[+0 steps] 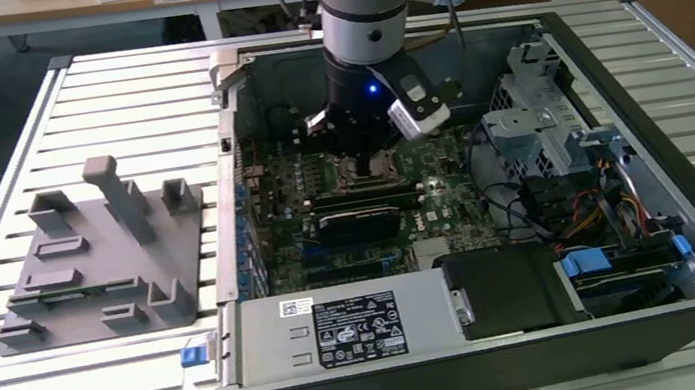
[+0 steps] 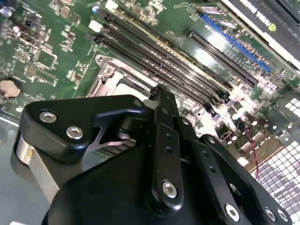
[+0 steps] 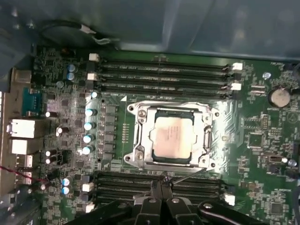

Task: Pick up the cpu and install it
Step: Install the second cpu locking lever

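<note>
With the cpu (image 3: pixel 171 136) seated in its socket (image 3: pixel 140 154), the closed, empty fingers (image 3: pixel 161 190) should lift straight up.

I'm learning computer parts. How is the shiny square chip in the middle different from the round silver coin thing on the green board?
The cpu is square and sits inside a metal frame; the coin battery is round and sits out near the board's edge. The cpu looks larger than the battery. The cpu lies between rows of long dark memory slots, while the battery lies past their ends. Both are flat, pale silver and rest on the same green motherboard.
</note>
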`<move>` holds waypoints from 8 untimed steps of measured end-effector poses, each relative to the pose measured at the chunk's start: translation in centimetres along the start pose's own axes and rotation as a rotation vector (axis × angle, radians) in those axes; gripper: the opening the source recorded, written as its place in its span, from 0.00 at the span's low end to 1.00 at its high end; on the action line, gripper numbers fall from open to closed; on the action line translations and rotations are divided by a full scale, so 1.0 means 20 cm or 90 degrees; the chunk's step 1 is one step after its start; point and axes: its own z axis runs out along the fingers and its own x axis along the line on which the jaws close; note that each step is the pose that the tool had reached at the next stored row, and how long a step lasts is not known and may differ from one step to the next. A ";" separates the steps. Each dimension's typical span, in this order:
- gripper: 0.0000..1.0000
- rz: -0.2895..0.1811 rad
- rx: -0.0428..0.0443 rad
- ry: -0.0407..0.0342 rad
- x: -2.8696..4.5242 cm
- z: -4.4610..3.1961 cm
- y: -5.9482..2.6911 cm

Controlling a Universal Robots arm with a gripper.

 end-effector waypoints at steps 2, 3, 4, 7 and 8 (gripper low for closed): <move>0.11 0.000 -0.0001 0.0000 0.016 0.014 -0.001; 0.11 0.000 0.0000 0.0001 0.023 0.023 -0.001; 0.11 0.000 0.0001 0.0001 0.026 0.032 -0.001; 0.11 0.000 -0.0017 0.0000 0.028 0.058 -0.001; 0.11 0.000 -0.0036 -0.0002 0.028 0.065 -0.001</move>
